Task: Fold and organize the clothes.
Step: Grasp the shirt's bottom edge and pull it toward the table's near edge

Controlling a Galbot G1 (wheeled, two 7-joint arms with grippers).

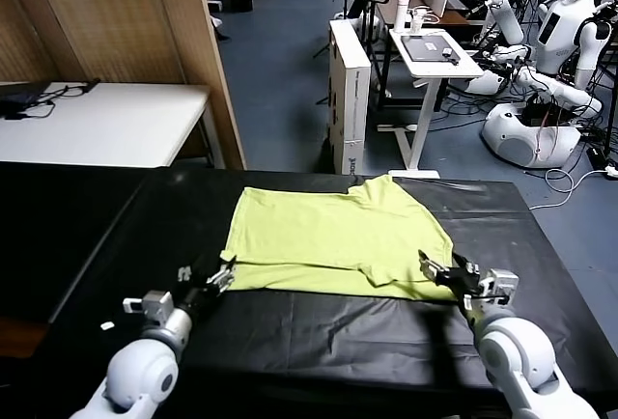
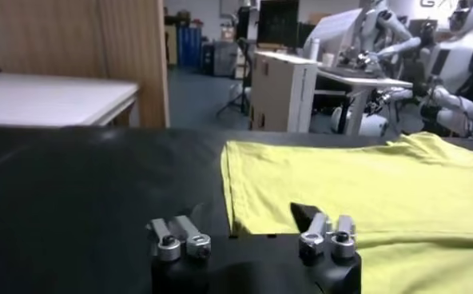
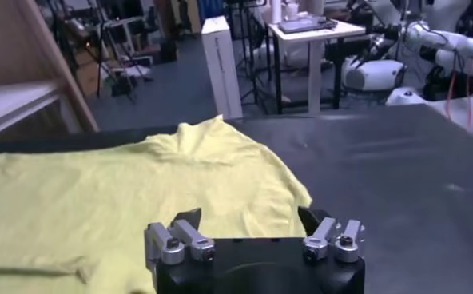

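T-shirt flat; left gripper, right gripper open at near corners.

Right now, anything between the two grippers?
Head view: only the lime T-shirt's near hem and bare black table lie between left gripper and right gripper.

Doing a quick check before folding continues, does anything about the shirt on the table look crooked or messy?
The T-shirt lies partly folded on the black table, and its far right edge bunches up into a peak. Both grippers, left and right, sit open at its near corners.
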